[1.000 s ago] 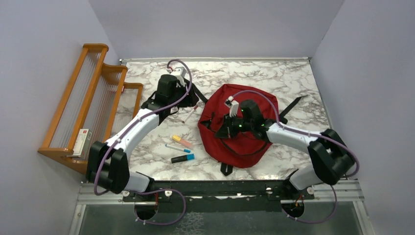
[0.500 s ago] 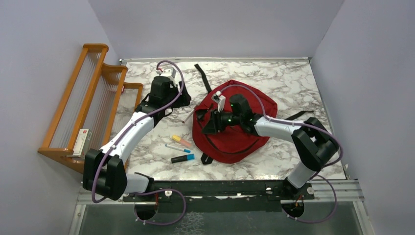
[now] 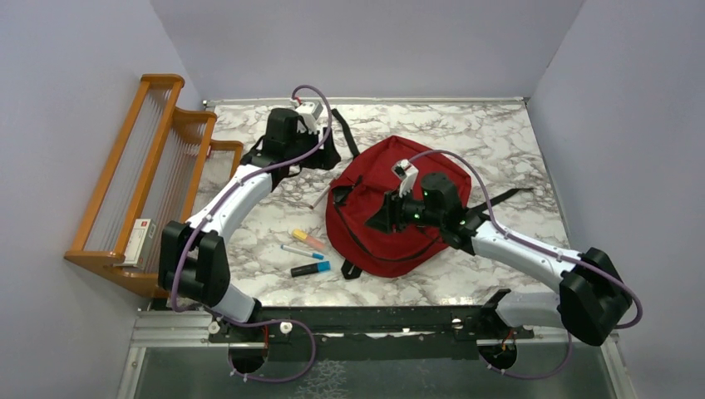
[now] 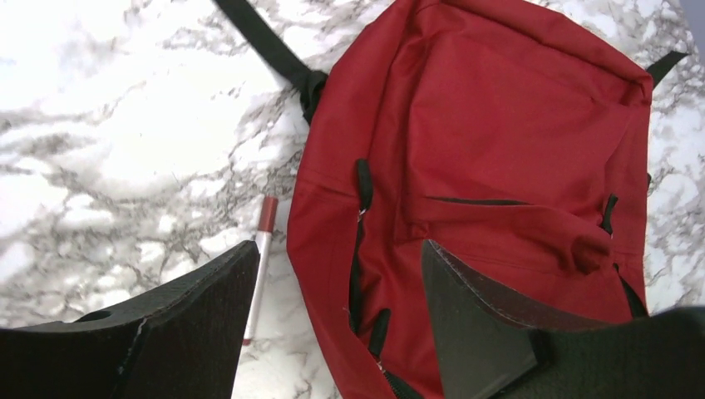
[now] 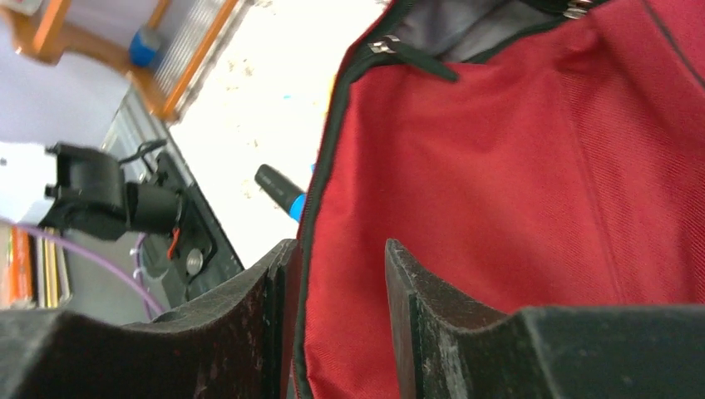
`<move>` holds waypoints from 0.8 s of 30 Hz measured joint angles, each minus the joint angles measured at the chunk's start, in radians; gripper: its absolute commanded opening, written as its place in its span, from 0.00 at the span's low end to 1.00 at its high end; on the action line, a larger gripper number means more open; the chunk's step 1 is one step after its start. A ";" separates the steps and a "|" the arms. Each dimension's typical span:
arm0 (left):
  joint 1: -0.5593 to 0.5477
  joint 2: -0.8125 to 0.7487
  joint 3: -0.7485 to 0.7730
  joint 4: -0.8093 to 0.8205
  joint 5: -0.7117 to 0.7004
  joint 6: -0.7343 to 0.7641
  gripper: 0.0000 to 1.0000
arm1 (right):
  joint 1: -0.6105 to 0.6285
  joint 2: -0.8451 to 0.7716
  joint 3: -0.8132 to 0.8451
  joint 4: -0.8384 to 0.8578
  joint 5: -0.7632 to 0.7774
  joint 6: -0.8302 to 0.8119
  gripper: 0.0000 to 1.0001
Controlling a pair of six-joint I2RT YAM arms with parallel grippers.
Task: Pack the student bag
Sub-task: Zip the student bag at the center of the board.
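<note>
The student bag (image 3: 416, 179) lies flat in the middle of the marble table, red with black straps and zippers. My left gripper (image 3: 324, 158) hovers open over the bag's back left corner. In the left wrist view the bag (image 4: 515, 125) and bare table show between the spread fingers of the left gripper (image 4: 341, 274). My right gripper (image 3: 380, 220) sits over the bag's left half, jaws apart. In the right wrist view the zippered rim of the bag (image 5: 515, 166) runs loosely through the gap of the right gripper (image 5: 337, 258), with grey lining (image 5: 449, 33) showing beyond.
A red-capped pen (image 3: 320, 197) (image 4: 262, 249) lies by the bag's left edge. An orange highlighter (image 3: 309, 240), a thin pen (image 3: 301, 252) and a black-blue marker (image 3: 310, 268) (image 5: 283, 189) lie front left. A wooden rack (image 3: 158, 166) holding a small box (image 3: 140, 241) stands at the left wall.
The bag slid left and turned, its strap now lying at the back. My right gripper went from shut to open and drew back right. The left gripper swung right toward the bag's corner.
</note>
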 measured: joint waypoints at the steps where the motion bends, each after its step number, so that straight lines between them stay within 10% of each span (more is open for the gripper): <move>1: -0.003 0.009 0.022 -0.008 0.004 0.020 0.69 | 0.000 -0.011 -0.005 -0.006 0.034 0.014 0.44; 24: -0.035 0.277 0.067 -0.117 -0.056 0.040 0.70 | 0.000 0.102 0.003 -0.045 0.225 0.231 0.45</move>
